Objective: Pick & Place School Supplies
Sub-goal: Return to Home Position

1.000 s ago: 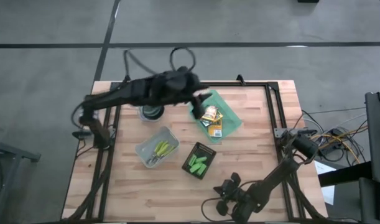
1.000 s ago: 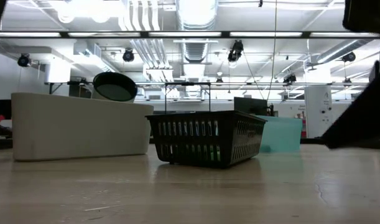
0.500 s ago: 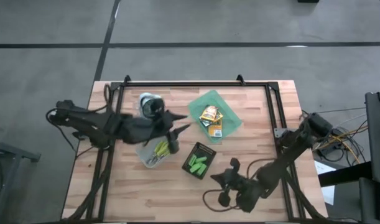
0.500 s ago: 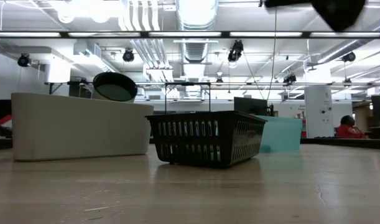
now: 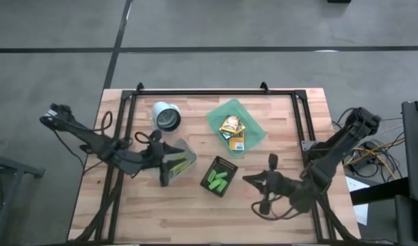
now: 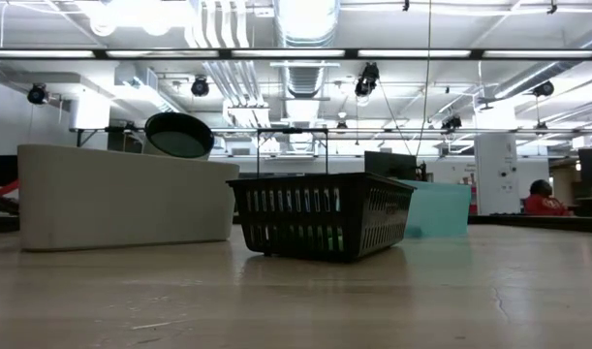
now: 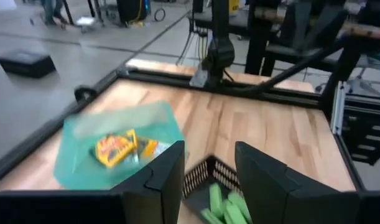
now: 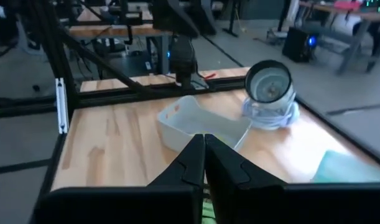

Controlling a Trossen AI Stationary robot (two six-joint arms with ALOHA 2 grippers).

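Two or three yellow-and-green crayon boxes [image 5: 232, 130] lie in the translucent green tray [image 5: 252, 137]; they also show in the left wrist view [image 7: 118, 148]. Bright green markers [image 5: 217, 180] lie in the black basket [image 5: 228, 164]. Yellow-green scissors [image 5: 182, 162] sit in the clear bin [image 5: 187, 149], partly hidden under my left gripper [image 5: 174, 160]. That gripper hangs above the bin, open and holding nothing [image 7: 208, 168]. My right gripper [image 5: 250, 179] hovers right of the basket, shut and empty [image 8: 204, 155].
A white cup [image 5: 167, 117] lies on its side beyond the bin. A black frame [image 5: 215, 92] runs along the table's far, left and right edges. Bare wood lies along the near edge [image 5: 195, 219]. A person in red [image 6: 543, 202] is far behind the table.
My left gripper has swung back from over the green tray toward the table's left and near side and now hangs over the clear bin. My right gripper has moved from the near edge toward the table's middle, beside the black basket. The supplies have stayed put.
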